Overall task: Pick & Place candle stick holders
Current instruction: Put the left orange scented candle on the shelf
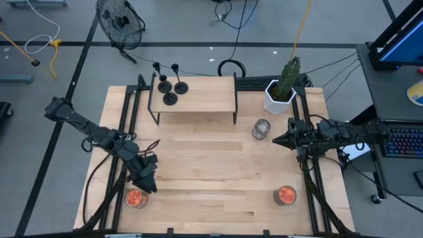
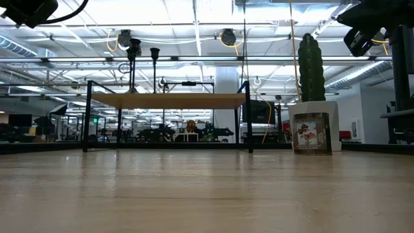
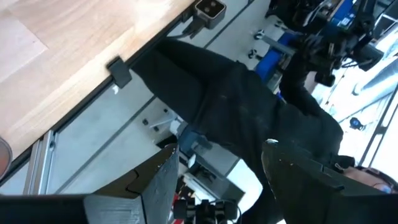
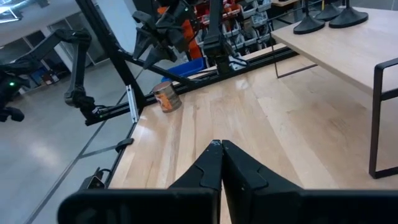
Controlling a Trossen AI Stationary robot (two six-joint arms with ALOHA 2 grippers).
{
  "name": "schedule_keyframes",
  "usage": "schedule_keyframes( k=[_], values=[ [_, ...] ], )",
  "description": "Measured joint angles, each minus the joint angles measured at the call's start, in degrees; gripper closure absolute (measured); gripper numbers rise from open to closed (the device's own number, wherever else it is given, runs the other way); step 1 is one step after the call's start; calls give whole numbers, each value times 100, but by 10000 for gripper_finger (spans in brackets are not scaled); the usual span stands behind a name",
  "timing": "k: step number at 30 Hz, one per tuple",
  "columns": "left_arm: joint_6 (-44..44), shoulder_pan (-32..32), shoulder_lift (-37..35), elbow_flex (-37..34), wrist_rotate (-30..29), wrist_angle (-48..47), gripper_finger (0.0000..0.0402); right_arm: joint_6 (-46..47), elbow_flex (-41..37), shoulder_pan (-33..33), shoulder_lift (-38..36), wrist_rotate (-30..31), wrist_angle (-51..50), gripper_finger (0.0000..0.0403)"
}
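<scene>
My left arm reaches in from the left edge of the high view, bent at the elbow, with my left gripper [image 1: 143,180] low in the lower left of the frame, its fingers [image 3: 158,180] partly open with nothing between them. My right arm comes in from the right edge at mid height, stretched level toward the centre, and my right gripper [image 1: 276,139] has its fingers [image 4: 217,163] pressed together, empty.
</scene>
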Motion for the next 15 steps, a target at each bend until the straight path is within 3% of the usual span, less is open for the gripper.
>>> schedule_keyframes(
  k=[8, 15],
  values=[
    [61, -108, -78, 0, 10, -46, 165, -14, 1, 0, 2, -2, 0, 403],
    [18, -106, -268, 0, -176, -1272, 165, -147, 0, 0, 0, -2, -39, 403]
  ],
)
